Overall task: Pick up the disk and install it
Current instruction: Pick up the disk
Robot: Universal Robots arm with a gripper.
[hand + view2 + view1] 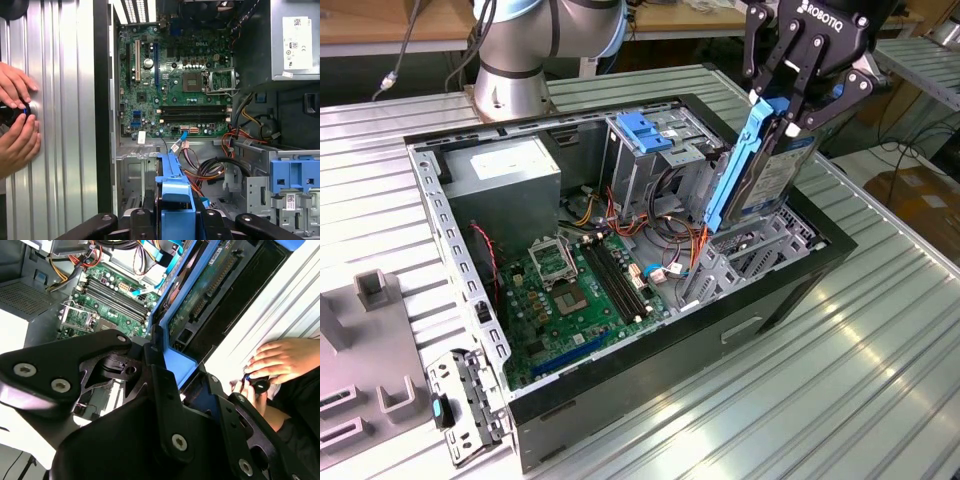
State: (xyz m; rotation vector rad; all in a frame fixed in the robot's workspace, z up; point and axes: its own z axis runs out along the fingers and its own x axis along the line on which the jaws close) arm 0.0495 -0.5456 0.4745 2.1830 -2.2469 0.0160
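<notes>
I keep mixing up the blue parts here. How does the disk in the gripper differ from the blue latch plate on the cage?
The disk stands tilted on edge above the case, clamped in the gripper; the latch plate lies flat atop its silver cage, untouched. The disk is a grey slab framed by blue rails; the latch plate is blue all over. Both carry blue plastic.

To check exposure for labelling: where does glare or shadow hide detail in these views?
Exterior view: glare streaks the ribbed silver metal table; second wrist view: that table washes out white beside the dark grey, blue-railed disk; first wrist view: the green motherboard is evenly lit.
</notes>
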